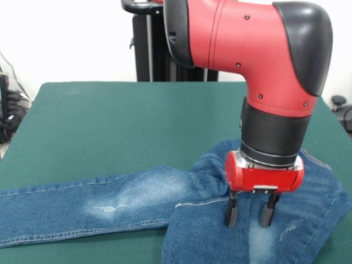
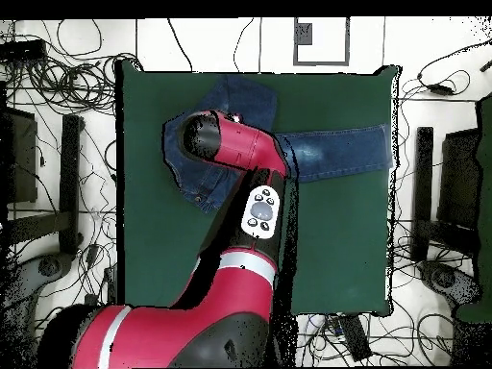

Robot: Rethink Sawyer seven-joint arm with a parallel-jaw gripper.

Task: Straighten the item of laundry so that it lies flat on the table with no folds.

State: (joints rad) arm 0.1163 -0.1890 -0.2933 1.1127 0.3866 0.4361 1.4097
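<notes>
The blue denim jeans lie on the dark green table. One leg stretches out flat to the picture's left edge, with a faded whitish patch. The rest is bunched and folded over itself at the lower right, with a seam edge crossing the fold. My gripper points straight down over this folded part, with its fingertips at or just above the denim. It is open and holds nothing. In the overhead view the jeans lie at the table's far side, and the arm hides the gripper.
The black pedestal stands behind the table's far edge. The jeans run off the picture's bottom and left edges in the front view. Bare green cloth lies between jeans and pedestal. Cables and stands surround the table on the floor.
</notes>
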